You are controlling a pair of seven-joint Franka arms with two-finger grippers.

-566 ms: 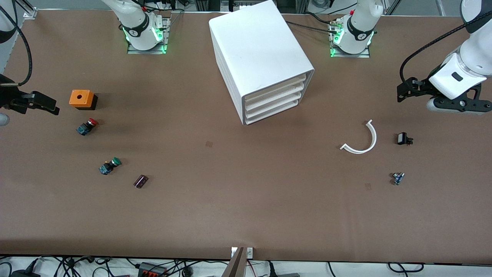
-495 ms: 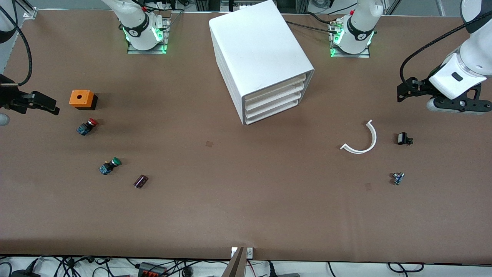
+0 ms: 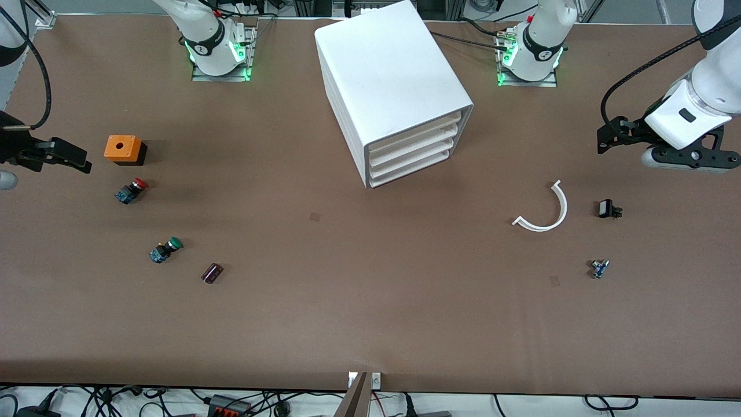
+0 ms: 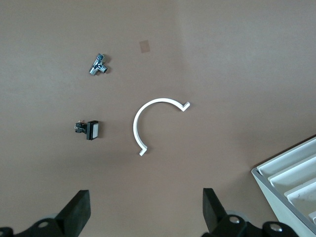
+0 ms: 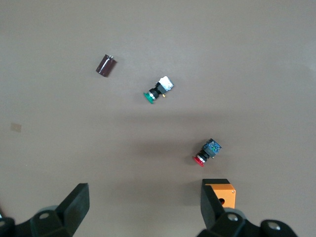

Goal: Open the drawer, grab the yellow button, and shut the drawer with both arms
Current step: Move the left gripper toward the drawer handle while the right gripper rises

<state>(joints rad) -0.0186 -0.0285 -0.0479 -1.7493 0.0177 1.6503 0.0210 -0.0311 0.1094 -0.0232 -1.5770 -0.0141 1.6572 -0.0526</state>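
The white box cabinet (image 3: 389,81) stands at the middle of the table between the two bases. Its four white tray drawers (image 3: 412,152) are all shut; a corner of them shows in the left wrist view (image 4: 291,183). The yellow-orange button is not in view. My left gripper (image 4: 145,215) hangs open and empty over the table at the left arm's end (image 3: 689,157). My right gripper (image 5: 145,212) hangs open and empty at the right arm's end, mostly cut off by the front view's edge.
At the right arm's end lie an orange box (image 3: 121,149), a red-capped button (image 3: 131,190), a green-capped button (image 3: 165,249) and a dark cylinder (image 3: 212,273). At the left arm's end lie a white arc piece (image 3: 547,211), a small black part (image 3: 608,209) and a metal fitting (image 3: 599,268).
Both arms have shifted only very slightly. Nothing on the table has moved.
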